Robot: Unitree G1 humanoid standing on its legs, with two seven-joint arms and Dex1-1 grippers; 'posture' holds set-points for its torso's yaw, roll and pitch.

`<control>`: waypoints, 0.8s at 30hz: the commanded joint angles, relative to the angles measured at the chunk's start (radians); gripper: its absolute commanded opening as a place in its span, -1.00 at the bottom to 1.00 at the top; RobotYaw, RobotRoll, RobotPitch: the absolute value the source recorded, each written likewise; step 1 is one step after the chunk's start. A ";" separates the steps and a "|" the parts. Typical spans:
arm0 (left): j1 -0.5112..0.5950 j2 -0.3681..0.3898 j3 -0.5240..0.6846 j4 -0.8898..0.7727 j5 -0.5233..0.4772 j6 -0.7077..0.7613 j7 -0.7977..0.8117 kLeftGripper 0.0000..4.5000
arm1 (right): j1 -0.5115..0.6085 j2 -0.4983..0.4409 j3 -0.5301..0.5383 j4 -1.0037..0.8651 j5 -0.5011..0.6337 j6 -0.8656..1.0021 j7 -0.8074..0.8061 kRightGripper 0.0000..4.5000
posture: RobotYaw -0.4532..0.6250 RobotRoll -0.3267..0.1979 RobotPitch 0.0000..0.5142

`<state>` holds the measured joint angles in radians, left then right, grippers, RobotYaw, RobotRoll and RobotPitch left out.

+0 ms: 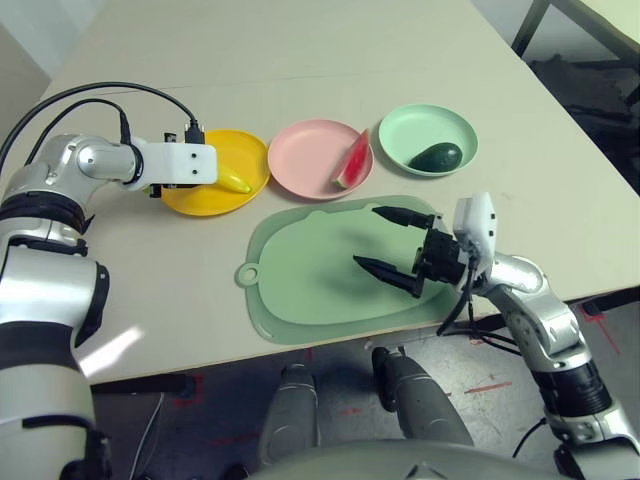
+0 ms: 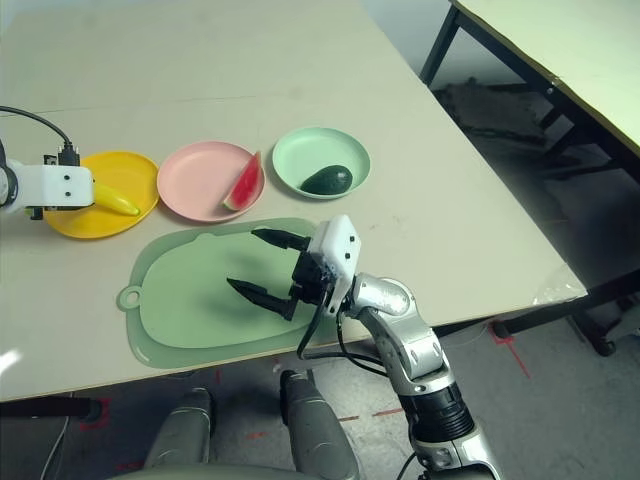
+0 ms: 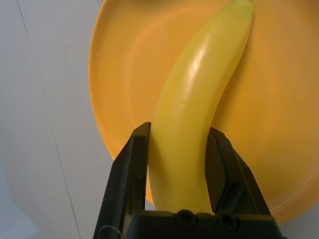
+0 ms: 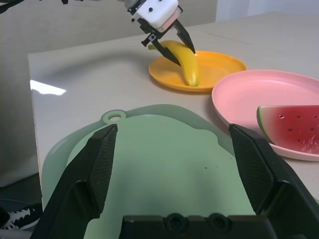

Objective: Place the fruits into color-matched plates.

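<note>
The yellow banana (image 1: 236, 183) lies in the yellow-orange plate (image 1: 228, 148) at the left. My left gripper (image 1: 222, 181) is opening around its near end, one black finger (image 3: 130, 164) on each side. A red watermelon wedge (image 1: 352, 162) rests on the right side of the pink plate (image 1: 305, 155). The dark green avocado (image 1: 436, 156) sits in the mint green plate (image 1: 420, 128). My right gripper (image 1: 368, 237) hangs open over the pale green mat (image 1: 300, 290), holding nothing.
The mat with its loop handle (image 1: 248, 273) lies near the table's front edge (image 1: 200, 365). All three plates stand in a row just behind it. A dark frame (image 1: 560, 20) of other furniture stands past the table's right side.
</note>
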<state>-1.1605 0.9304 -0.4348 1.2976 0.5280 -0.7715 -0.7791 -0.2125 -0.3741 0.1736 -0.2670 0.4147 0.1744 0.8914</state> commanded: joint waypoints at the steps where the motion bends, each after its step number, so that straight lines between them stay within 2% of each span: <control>1: 0.006 0.003 -0.004 0.019 0.026 0.000 0.014 0.17 | 0.012 -0.003 0.014 -0.014 -0.009 -0.001 0.001 1.00 | -0.35 0.25 -0.18; 7: 0.002 0.002 0.003 0.019 0.031 -0.006 0.035 0.99 | -0.002 -0.007 0.011 0.006 -0.010 -0.003 0.007 1.00 | -0.33 0.25 -0.19; 11: -0.002 0.017 0.016 0.014 0.023 -0.016 0.053 0.99 | -0.004 -0.017 0.000 0.025 -0.010 -0.006 0.015 1.00 | -0.32 0.25 -0.21; 14: 0.013 0.036 0.066 0.013 -0.029 -0.007 0.045 0.99 | -0.006 -0.030 -0.038 0.051 -0.009 -0.018 0.003 1.00 | -0.31 0.25 -0.21; 18: 0.070 0.039 0.239 0.002 -0.217 0.061 -0.021 0.99 | -0.031 -0.063 -0.103 0.141 -0.075 -0.081 -0.052 1.00 | -0.30 0.25 -0.18; 21: 0.167 0.044 0.360 -0.052 -0.356 0.068 -0.081 0.99 | -0.062 -0.059 -0.148 0.234 -0.124 -0.129 -0.128 1.00 | -0.29 0.25 -0.15; 24: 0.347 0.034 0.485 -0.203 -0.514 0.117 -0.103 0.99 | -0.088 -0.051 -0.180 0.338 -0.176 -0.180 -0.199 1.00 | -0.25 0.25 -0.14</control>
<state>-0.8684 0.9673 -0.0060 1.1571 0.0987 -0.6889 -0.8635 -0.3031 -0.4314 0.0140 0.0170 0.2707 0.0218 0.7285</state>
